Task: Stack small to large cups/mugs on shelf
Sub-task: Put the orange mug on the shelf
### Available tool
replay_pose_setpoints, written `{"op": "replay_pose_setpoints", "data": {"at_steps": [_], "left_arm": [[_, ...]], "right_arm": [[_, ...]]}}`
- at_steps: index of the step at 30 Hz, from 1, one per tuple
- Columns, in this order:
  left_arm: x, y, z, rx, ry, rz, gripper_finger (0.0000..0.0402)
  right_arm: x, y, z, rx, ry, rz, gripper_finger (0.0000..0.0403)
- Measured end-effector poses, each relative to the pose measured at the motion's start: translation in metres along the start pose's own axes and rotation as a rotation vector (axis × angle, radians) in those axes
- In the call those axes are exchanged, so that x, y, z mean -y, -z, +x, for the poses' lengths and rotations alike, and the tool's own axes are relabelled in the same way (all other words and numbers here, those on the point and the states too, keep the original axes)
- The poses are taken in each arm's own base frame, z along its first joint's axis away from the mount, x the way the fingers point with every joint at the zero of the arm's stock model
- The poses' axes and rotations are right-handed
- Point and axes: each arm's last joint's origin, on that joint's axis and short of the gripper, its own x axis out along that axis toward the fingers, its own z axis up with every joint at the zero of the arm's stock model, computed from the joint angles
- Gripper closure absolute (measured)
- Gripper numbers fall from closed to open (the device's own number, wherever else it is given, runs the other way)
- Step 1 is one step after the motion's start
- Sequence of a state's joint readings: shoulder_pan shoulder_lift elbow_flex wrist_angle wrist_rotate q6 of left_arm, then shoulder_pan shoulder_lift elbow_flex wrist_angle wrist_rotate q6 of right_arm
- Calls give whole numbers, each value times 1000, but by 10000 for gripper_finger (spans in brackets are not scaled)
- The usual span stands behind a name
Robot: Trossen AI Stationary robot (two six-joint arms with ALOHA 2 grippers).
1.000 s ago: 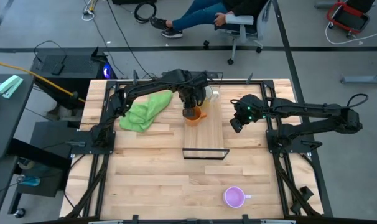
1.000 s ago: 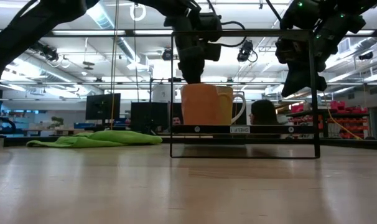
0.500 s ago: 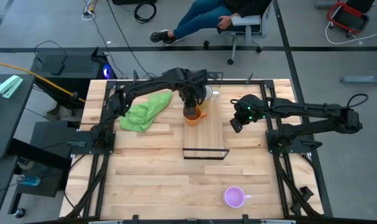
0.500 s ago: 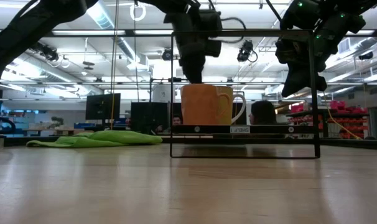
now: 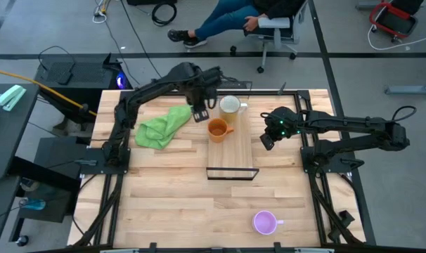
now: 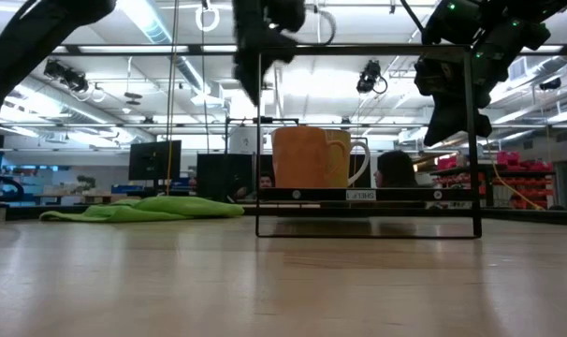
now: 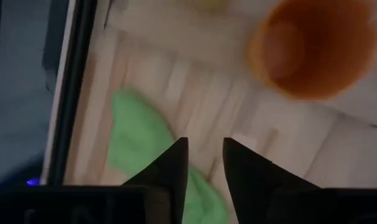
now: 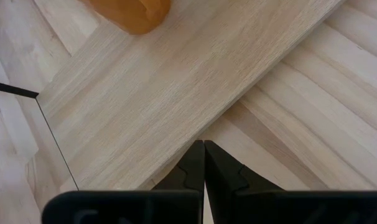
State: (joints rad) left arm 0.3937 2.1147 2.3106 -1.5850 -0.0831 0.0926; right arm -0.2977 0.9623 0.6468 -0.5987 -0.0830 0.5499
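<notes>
The orange mug (image 5: 218, 128) and the white mug (image 5: 230, 105) stand upright side by side on the far half of the light-wood shelf (image 5: 235, 151), whose black frame (image 5: 232, 173) is at its near end. The purple mug (image 5: 264, 223) stands on the table near the front edge. My left gripper (image 5: 199, 114) is open and empty, raised between the green cloth (image 5: 160, 126) and the orange mug (image 7: 313, 46). My right gripper (image 5: 267, 139) is shut and empty, hovering just right of the shelf (image 8: 176, 81).
The green cloth lies crumpled on the table left of the shelf. In the low view the shelf's frame (image 6: 368, 140) rises around both mugs (image 6: 302, 157). Bare tabletop lies between the shelf and the purple mug. A seated person is beyond the table's far edge.
My left gripper has come away from the orange mug's rim, rising and moving toward the table's left and far edge, over the cloth's edge. The orange mug stays standing on the shelf beside the white mug.
</notes>
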Motion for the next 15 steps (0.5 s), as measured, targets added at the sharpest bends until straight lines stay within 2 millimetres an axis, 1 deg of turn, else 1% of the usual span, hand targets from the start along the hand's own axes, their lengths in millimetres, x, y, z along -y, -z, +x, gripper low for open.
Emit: {"op": "replay_pose_setpoints", "data": {"at_steps": [2, 5, 6, 8, 11, 15], "left_arm": [[-6, 3, 4, -3, -2, -75, 302], [-11, 17, 12, -81, 2, -108, 315], [-11, 20, 18, -99, 4, -111, 320], [-12, 26, 36, -138, 7, -118, 329], [-11, 34, 65, -118, 30, -121, 341], [-10, 55, 90, -103, 41, -121, 355]], "right_arm": [[0, 0, 0, -2, 1, -1, 392], [0, 1, 0, -9, 2, -6, 393], [0, 2, 0, -13, 2, -8, 393], [-1, 2, 0, -15, 0, -13, 393], [-3, 4, 0, -19, -5, -24, 393], [-5, 5, 0, -26, -13, -38, 393]]}}
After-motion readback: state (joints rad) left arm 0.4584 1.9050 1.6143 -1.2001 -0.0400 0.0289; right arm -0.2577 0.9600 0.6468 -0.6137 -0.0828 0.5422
